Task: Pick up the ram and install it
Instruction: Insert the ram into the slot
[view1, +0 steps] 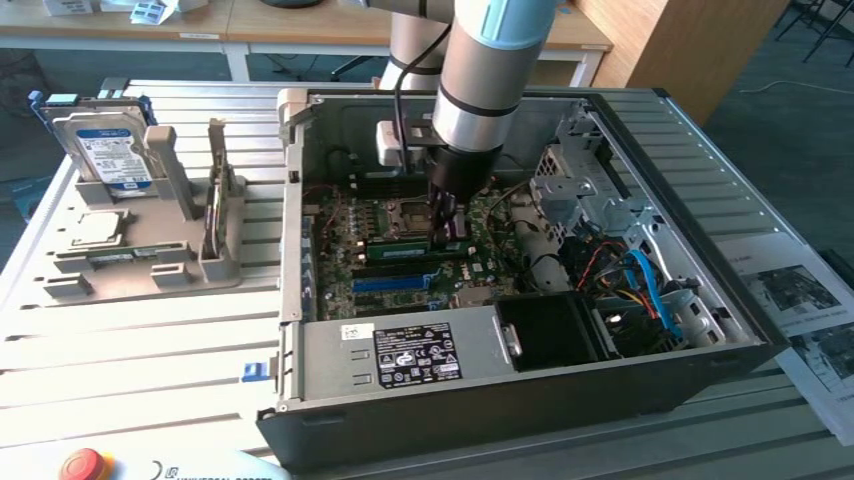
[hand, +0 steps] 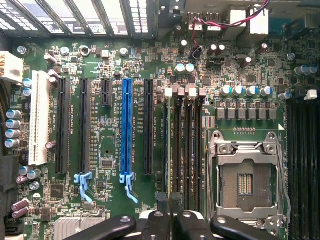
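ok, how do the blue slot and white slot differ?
The blue slot is narrow, the white slot wider. The blue slot ends in a pale blue latch; the white slot shows none. The white slot sits near the board's edge, the blue slot between black slots. Both lie empty and parallel on the green motherboard.

Robotics lab or assembly workshop, by the evidence: slatted metal bench (view1: 134, 350) carried an opened computer case (view1: 534, 395) with a robot arm (view1: 474, 90) reaching inside; grey fixture (view1: 134, 270) held a hard drive (view1: 107, 145); red stop button (view1: 83, 465) sat at the bench edge; desks (view1: 267, 30) stood behind.
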